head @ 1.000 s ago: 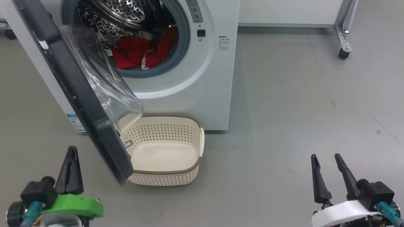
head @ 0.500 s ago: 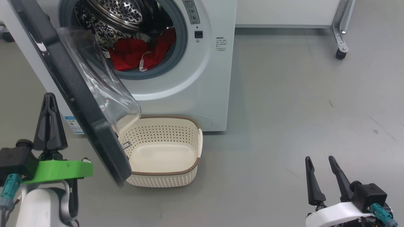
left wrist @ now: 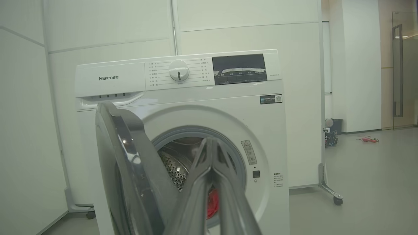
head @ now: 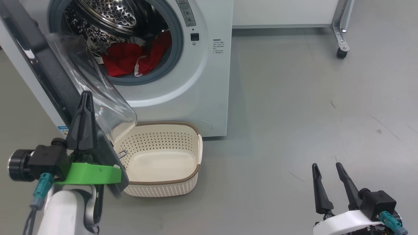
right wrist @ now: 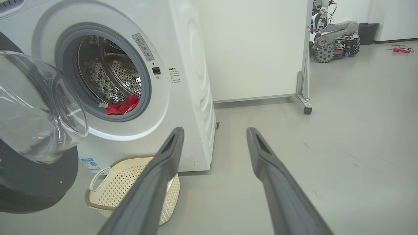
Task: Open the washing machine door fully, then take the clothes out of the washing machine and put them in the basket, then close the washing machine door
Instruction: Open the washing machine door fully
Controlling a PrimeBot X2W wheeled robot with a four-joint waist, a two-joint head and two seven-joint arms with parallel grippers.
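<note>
LAUNDRY ROOM: The washing machine point(head: 202, 91), a white front-loader, stands at the far left of a grey floor point(head: 294, 124). The washing machine door point(head: 49, 75) is swung partway out on its left-hand hinge. Its black rim and bulging glass bowl point(head: 88, 78) cut across the left side of the drum opening.

The clothes point(head: 125, 60), red fabric with a white trim stripe, lie at the bottom of the steel drum point(head: 107, 13), just inside the grey seal. The basket point(head: 163, 191) sits on the floor at the machine's foot, below the opening. The door's lower edge hangs over its near left corner.

The left claw point(head: 86, 94), clenched on nothing, rises in front of the door's lower rim; whether it touches the rim cannot be told. The right claw point(head: 326, 165), released with its fingers spread, hangs at the near right, well apart from machine and basket.

Right of the machine stands a white panel point(head: 281, 11) on a metal leg with a castor point(head: 341, 54). Farther right are a wheeled robot point(right wrist: 333, 36), a black bin point(right wrist: 367, 32) and a red tool point(right wrist: 400, 49) on the floor.

"Hisense" point(left wrist: 108, 77) reads on the drawer front, left of the round dial point(left wrist: 178, 70) and the dark display point(left wrist: 239, 69). A small sticker with a square code point(left wrist: 271, 99) sits under the display. A blue label point(right wrist: 90, 164) marks the front's lower left; its print is too small to read.
</note>
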